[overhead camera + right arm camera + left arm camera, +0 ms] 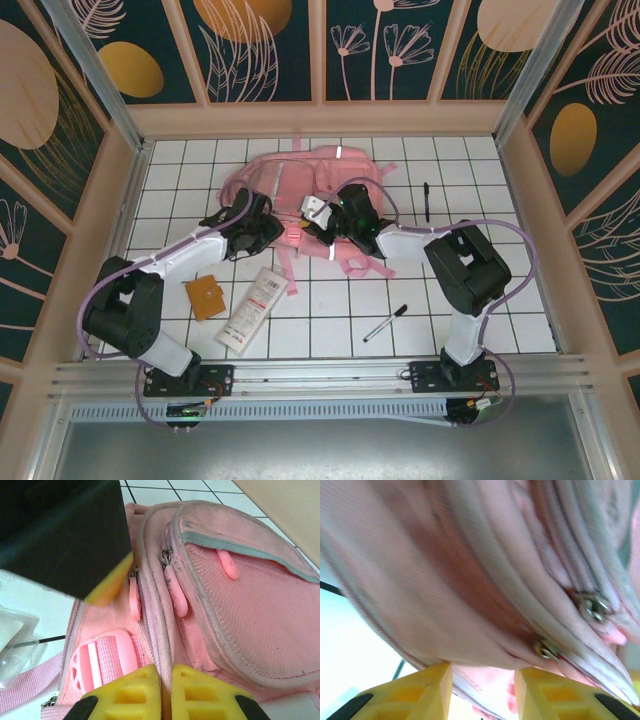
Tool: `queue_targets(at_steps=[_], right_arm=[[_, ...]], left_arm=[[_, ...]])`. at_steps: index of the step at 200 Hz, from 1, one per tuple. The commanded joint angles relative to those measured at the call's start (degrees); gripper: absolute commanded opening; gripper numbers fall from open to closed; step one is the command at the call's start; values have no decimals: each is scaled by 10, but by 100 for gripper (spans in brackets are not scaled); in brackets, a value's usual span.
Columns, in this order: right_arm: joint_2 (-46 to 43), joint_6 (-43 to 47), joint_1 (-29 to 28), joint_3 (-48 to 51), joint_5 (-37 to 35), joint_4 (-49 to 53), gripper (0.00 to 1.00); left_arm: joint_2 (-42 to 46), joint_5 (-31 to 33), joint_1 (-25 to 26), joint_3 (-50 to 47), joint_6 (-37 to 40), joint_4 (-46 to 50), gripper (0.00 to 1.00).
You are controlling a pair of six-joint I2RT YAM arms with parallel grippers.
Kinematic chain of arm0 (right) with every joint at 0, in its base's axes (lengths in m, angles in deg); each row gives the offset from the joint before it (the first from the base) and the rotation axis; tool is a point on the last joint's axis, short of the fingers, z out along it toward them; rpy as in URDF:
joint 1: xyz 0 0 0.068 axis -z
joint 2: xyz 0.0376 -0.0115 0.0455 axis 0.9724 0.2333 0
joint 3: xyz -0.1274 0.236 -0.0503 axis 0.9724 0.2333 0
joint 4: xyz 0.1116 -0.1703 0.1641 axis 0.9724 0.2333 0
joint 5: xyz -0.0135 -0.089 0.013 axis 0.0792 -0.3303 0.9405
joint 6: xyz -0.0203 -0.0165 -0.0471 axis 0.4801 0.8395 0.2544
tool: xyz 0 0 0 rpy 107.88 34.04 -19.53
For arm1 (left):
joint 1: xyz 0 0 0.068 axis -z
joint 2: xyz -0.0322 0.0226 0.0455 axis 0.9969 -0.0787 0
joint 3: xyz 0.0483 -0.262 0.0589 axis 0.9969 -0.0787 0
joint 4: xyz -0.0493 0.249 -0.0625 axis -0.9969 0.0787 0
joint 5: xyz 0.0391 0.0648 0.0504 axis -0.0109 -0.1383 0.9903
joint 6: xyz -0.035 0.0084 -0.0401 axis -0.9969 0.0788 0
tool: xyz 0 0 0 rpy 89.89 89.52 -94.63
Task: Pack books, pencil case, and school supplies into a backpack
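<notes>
Pink, soft, biggest item on white gridded table (500, 300): backpack (290, 180), lying flat at centre-back, straps trailing toward near edge. Arms in on it from both sides.

L gripper (482, 672) at bag's left flank. On L wrist cam, yellow fingers (415, 692) standing apart w/ pink fabric filling the gap. Can't tell if pinched or just touching. Metal zip sliders (547, 650) just above, blurred.

R gripper (165, 672) at bag's mid-right. On R wrist cam, jaws pressed together, tips against bag's raised seam, just right of pink buckle (100, 660). Can't tell if any fabric caught between. Pink zip pulls (177, 592) hanging along zip lines further up.

Rest of kit out on table, apart from bag:
- pencil case (252, 308), long & white, angled, near-left of centre
- orange-brown square (206, 297) just left of it, not touching
- whitish-barrel pen (385, 323) near-right, diagonal
- black pen (426, 200) right of bag, lying near-to-far
</notes>
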Motion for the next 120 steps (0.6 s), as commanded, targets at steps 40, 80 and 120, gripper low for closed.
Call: queue_targets(at_steps=[40, 80, 120], right_arm=[[-43, 15, 2, -1, 28, -27, 0], [-34, 10, -2, -8, 32, -25, 0], [-35, 10, -2, -3, 30, -22, 0]], left_arm=[[30, -58, -16, 24, 54, -2, 44], [14, -28, 7, 55, 32, 15, 48], [-18, -31, 21, 66, 25, 13, 49]])
